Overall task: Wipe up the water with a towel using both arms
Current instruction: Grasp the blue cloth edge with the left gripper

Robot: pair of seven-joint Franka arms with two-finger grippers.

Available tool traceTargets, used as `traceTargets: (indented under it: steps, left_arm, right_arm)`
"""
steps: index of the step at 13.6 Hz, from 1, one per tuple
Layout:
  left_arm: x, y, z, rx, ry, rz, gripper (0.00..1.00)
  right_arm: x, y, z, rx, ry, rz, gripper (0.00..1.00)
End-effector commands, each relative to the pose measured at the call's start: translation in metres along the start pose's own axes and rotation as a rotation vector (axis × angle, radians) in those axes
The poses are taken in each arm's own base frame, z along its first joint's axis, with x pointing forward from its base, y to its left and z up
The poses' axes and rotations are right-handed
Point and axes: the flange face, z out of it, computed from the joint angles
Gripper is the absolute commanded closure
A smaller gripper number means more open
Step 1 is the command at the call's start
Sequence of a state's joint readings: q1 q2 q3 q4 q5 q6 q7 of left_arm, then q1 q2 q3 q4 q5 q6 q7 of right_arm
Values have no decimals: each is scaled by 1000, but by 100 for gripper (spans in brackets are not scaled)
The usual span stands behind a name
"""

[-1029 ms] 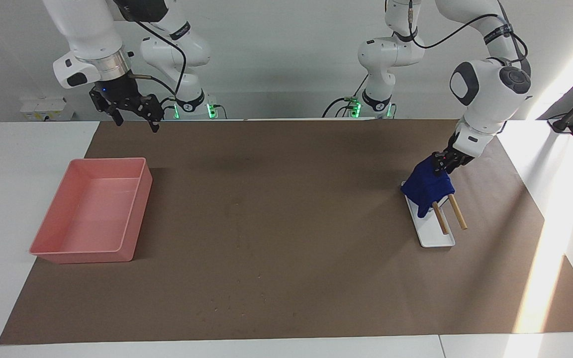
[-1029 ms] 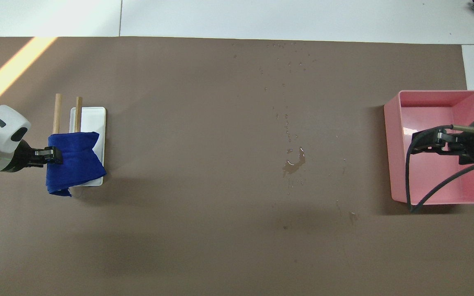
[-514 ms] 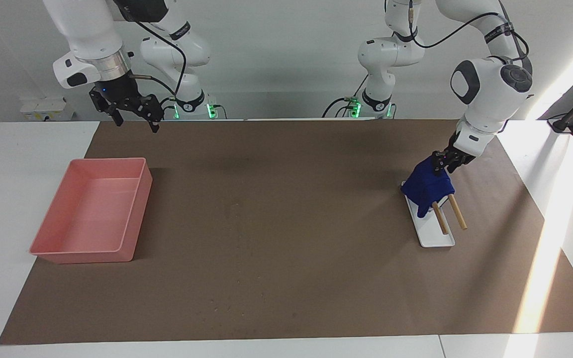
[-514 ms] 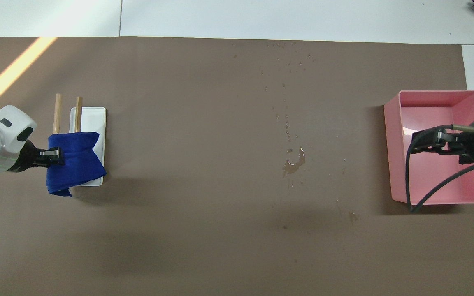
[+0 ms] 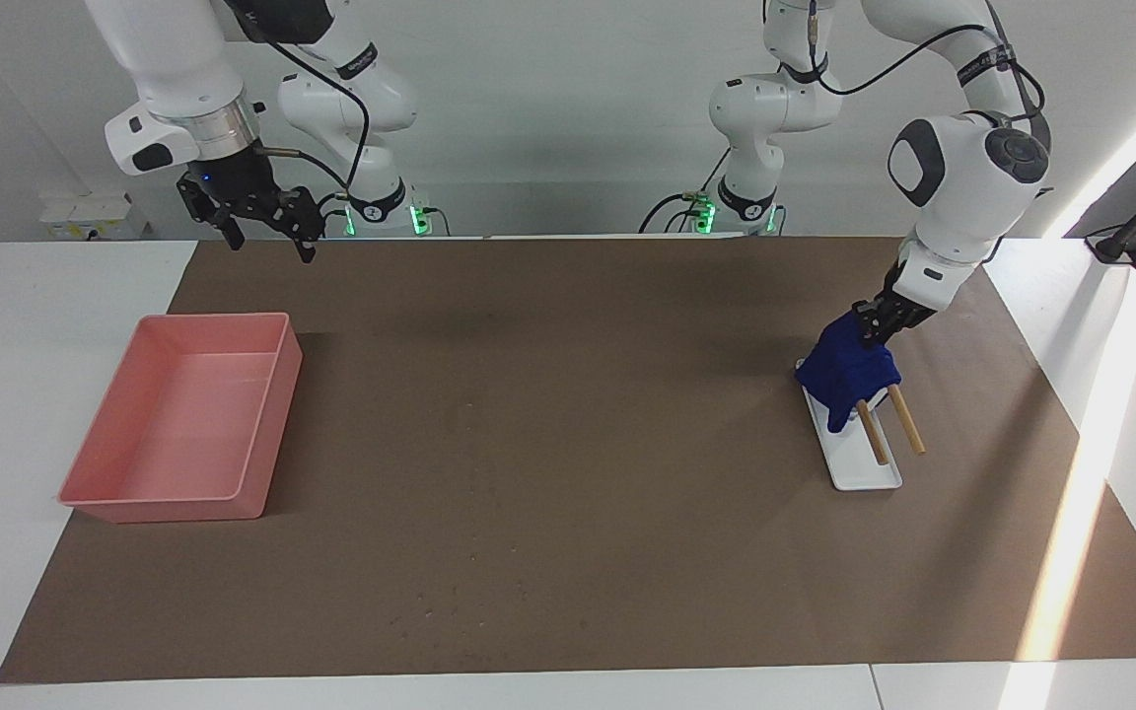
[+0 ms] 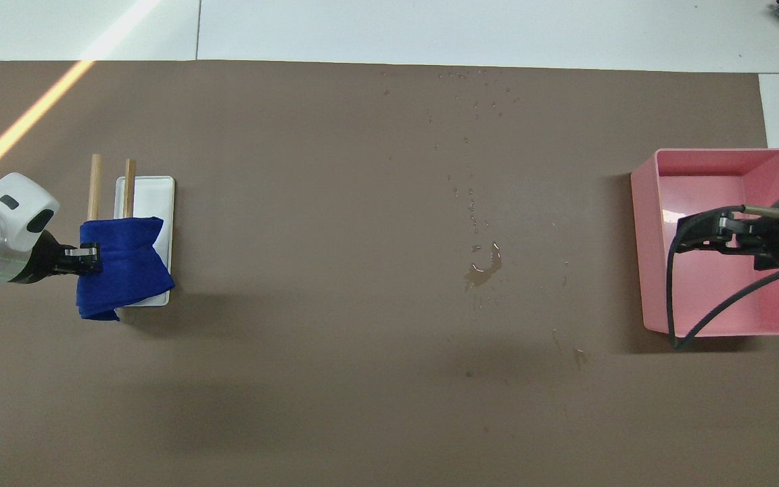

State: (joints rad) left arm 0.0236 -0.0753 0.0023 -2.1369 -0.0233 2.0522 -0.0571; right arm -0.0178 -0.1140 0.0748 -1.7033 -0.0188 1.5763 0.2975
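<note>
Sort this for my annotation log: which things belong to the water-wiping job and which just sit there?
Job:
- towel, draped on the rack, left claw at it
- water puddle mid-mat
- right claw, waiting raised

Just there:
- white rack with wooden rods
- pink tray

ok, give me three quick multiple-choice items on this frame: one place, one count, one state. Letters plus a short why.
1. Where is the towel?
A. in the pink tray
B. draped over the rack's rods
C. flat on the brown mat

2. How many wooden rods does the rack have?
A. one
B. two
C. four

3. What is the left gripper doing?
A. hanging over the tray
B. at the towel's top edge
C. pressing on the puddle

Answers: 1 B, the cloth hangs over both rods. 2 B, two rod ends stick out. 3 B, it meets the towel, while the right gripper waits over the pink tray and the puddle lies unwiped.
</note>
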Motion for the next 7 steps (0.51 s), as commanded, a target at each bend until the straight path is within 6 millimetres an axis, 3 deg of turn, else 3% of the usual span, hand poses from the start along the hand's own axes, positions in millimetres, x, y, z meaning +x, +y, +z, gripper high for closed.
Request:
traceTargets:
  steps: [1, 2, 3, 6, 7]
  left_arm:
    - [-5, 3, 5, 12, 2, 1, 78]
    - [-4, 1, 5, 11, 8, 1, 67]
    - [-3, 1, 5, 12, 13, 1, 50]
    - [0, -1, 4, 40, 39, 17, 36]
    - [0, -2, 3, 50, 42, 23, 36]
  right_arm:
    - [-6, 4, 0, 21, 18, -13, 0]
    - [-6, 4, 0, 22, 18, -13, 0]
    - [-6, 4, 0, 22, 18, -13, 0]
    - [-6, 4, 0, 22, 18, -13, 0]
    - [-6, 4, 0, 22, 18, -13, 0]
